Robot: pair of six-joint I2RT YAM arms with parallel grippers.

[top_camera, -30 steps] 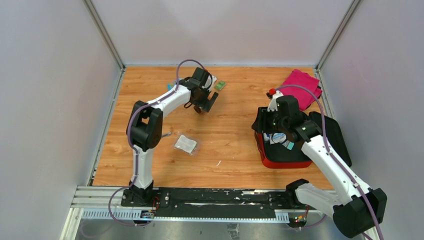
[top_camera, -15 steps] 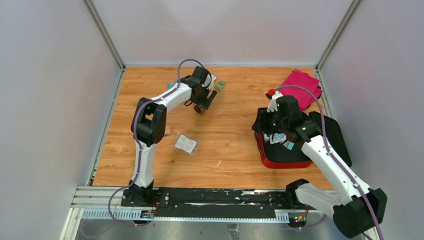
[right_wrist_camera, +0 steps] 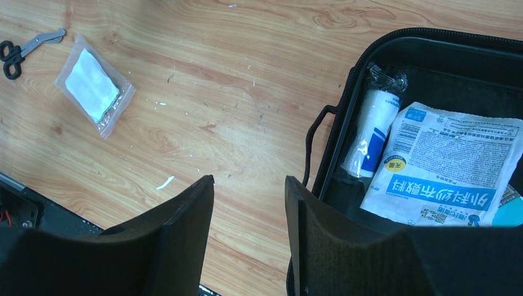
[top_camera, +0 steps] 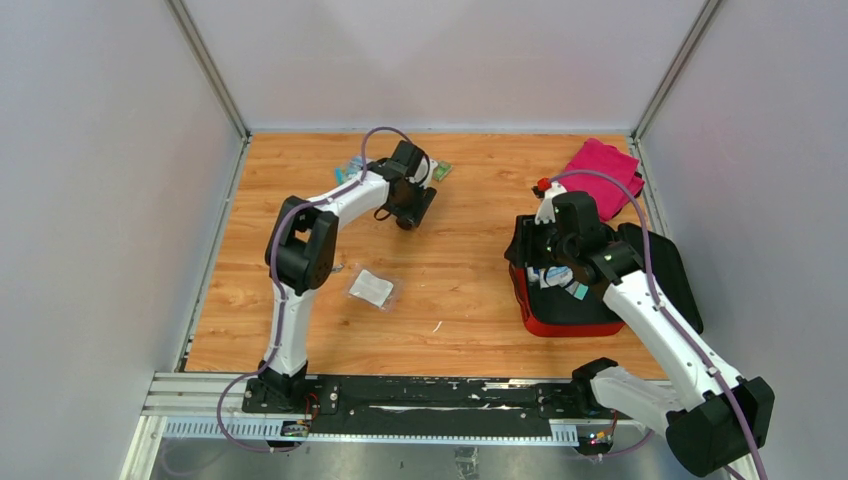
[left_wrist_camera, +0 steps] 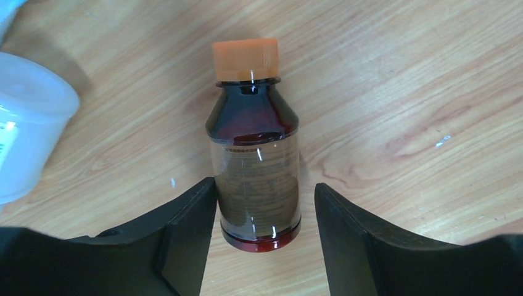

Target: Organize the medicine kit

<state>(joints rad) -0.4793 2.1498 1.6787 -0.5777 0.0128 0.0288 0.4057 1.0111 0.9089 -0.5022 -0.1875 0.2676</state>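
**Far left of centre: bottle between my left fingers, kit waiting open at right**

Far across the table, I am holding the left gripper (left_wrist_camera: 264, 188) over a brown bottle (left_wrist_camera: 254, 172) lying on its side, orange cap (left_wrist_camera: 245, 60) pointing away. The jaws are standing open astride its lower body. One finger looks to be touching the side and the other stands just clear, so nothing is gripped yet. A white tub (left_wrist_camera: 24, 123) sits just left of it.

I am judging the bottle smooth, slippery and prone to roll. Squeezing across the labelled middle looks safest, not the neck.

The medicine kit (top_camera: 565, 325) is sitting open at the right side, lid folded out to the right, with a roll (right_wrist_camera: 370, 132) and a printed pouch (right_wrist_camera: 444, 160) inside. It looks soft and light, so its walls should give. I would steady it by the rim or its black loop.

The right gripper (right_wrist_camera: 248, 182) is hovering at the kit's left edge, jaws apart and empty. A gauze packet (right_wrist_camera: 92, 92) and scissors (right_wrist_camera: 24, 46) are lying left of it.
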